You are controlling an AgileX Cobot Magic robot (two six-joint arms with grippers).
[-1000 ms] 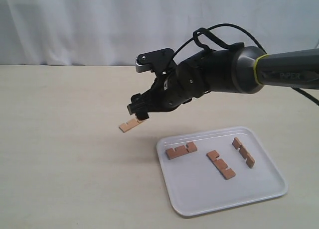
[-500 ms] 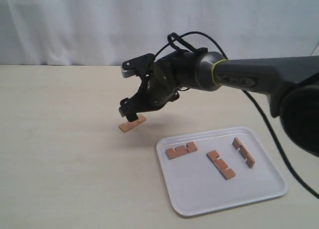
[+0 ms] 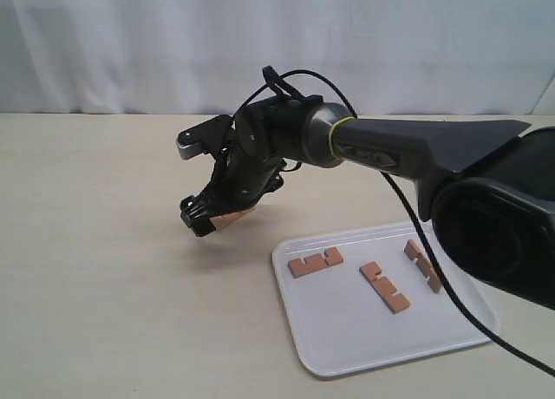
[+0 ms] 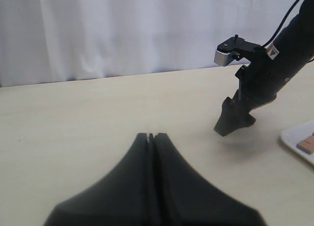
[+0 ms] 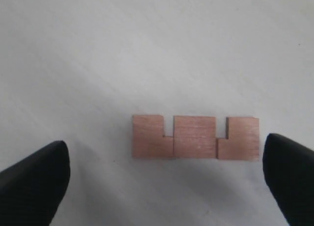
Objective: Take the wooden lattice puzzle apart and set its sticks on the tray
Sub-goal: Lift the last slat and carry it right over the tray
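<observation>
Well, faint lettering on right arm (image 3: 373, 156), too blurred to read. Right gripper (image 3: 215, 217) low over table (image 3: 104, 269), fingers spread wide, gripping nothing. Last stick (image 5: 195, 137) flat on table between them, clear of both, mostly hidden in exterior view. Left gripper (image 4: 151, 137): fingers pressed together, nothing between. Three other sticks (image 3: 384, 286) lie apart on tray (image 3: 347, 360). Tray cut off in left wrist view.
</observation>
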